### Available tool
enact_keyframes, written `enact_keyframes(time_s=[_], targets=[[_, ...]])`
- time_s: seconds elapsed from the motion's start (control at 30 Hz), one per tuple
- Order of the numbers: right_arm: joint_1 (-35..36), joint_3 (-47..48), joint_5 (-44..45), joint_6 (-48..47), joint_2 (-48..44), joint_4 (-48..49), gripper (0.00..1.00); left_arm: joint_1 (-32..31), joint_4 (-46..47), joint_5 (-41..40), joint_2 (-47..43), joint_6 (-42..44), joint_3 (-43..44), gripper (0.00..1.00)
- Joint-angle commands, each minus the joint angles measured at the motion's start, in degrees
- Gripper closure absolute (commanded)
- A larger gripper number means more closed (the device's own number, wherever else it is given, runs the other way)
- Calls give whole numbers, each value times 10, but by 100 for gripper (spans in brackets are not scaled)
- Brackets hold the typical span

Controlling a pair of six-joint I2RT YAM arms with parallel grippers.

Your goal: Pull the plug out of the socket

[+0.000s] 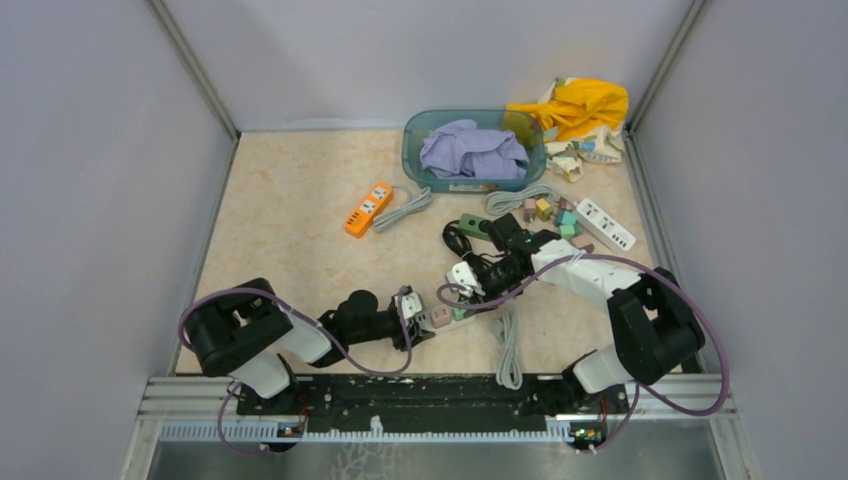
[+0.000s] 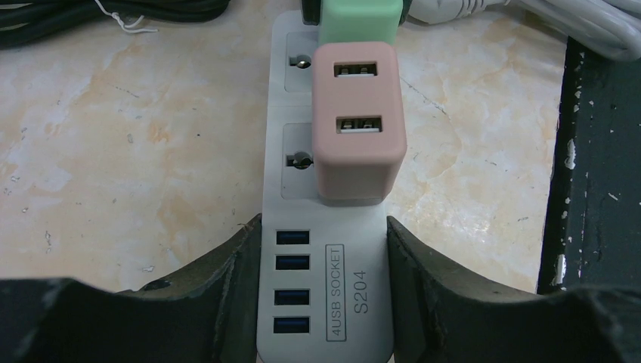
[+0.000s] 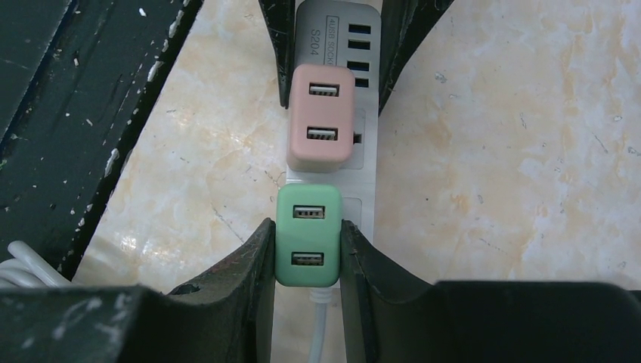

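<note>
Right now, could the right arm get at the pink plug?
Probably, once it lets go: the right hand is shut on the green plug. The pink plug beside it stands uncovered.

- The left arm [image 1: 300, 338] is folded low at its base, with the forearm stretched toward 3 o'clock.
- The left pincer [image 1: 412, 308] grips the power strip [image 2: 325, 302], one finger on each long side.
- The right arm [image 1: 600, 280] is bent at the elbow, with the forearm reaching toward 10 o'clock.
- The right pincer [image 1: 462, 280] is clamped on the green plug [image 3: 308, 234].
- The two pincers face each other, close but apart.
</note>
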Motion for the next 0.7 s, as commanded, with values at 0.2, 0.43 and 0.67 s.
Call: enact_keyframes(time_s=[0.2, 0.43, 0.67], targets=[[11, 20, -14, 66, -26, 81, 92, 0, -4, 22, 12, -11, 6, 99], [-9, 23, -3, 35, -29, 55, 92, 0, -5, 20, 7, -10, 4, 99], [-7, 29, -62, -35, -14, -12, 92, 0, -7, 21, 4, -10, 4, 99]])
